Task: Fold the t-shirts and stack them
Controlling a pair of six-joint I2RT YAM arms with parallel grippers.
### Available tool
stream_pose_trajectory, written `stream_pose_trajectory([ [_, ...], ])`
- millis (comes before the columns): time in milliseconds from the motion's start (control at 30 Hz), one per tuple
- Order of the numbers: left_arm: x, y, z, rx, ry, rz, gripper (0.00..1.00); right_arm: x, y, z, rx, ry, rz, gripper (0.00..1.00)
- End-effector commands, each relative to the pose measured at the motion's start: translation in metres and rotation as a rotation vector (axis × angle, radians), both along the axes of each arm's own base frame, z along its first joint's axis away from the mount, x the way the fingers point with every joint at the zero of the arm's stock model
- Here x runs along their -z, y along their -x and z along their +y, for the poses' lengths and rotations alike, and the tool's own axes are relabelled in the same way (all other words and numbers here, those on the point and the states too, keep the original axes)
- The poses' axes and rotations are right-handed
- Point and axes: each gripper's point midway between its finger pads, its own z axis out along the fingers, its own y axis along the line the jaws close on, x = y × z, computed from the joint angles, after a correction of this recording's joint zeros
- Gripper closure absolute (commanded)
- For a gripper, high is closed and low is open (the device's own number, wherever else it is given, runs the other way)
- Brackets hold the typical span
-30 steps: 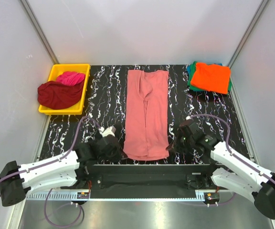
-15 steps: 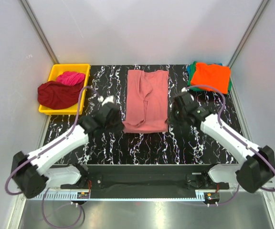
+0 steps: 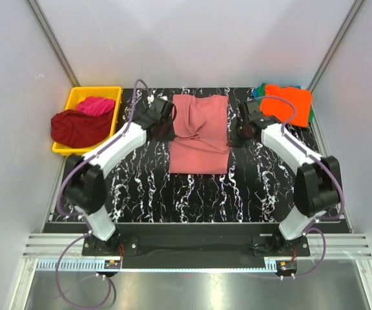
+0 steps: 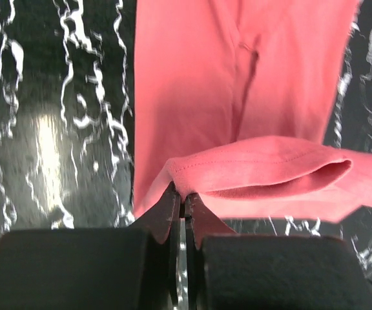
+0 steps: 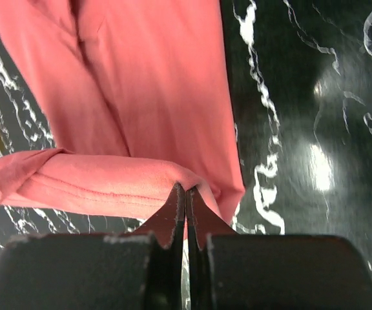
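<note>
A salmon-pink t-shirt (image 3: 199, 135) lies folded lengthwise in the middle of the black marbled table (image 3: 141, 187). Its near end is doubled over towards the far end. My left gripper (image 3: 166, 123) is shut on the left corner of the hem (image 4: 186, 174) and holds it over the shirt. My right gripper (image 3: 236, 127) is shut on the right corner of the hem (image 5: 173, 175). A stack of folded shirts, orange (image 3: 287, 104) on top of green, sits at the far right.
A yellow bin (image 3: 112, 123) at the far left holds a dark red shirt (image 3: 76, 128) and a magenta shirt (image 3: 95, 103). Grey walls close in the table on three sides.
Both grippers have carried the shirt's near hem from the front edge to the far half of the table. The shirt is now doubled over to about half its length.
</note>
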Motion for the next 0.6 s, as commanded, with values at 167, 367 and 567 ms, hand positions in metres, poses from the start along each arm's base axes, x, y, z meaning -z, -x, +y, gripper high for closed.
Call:
stream_pose_trajectory([
  [167,0.022,-0.078,-0.005,0.015,0.024,0.054,0.92,0.019,-0.087,-0.002,0.000,-0.070,-0.006,0.91],
  [367,0.000,-0.139,-0.010,0.053,0.121,0.111,0.36,-0.011,-0.156,-0.016,0.028,-0.071,0.001,0.11],
  [567,-0.014,-0.103,0.021,0.014,0.054,0.109,0.33,-0.048,-0.113,-0.016,0.001,-0.094,-0.057,0.11],
])
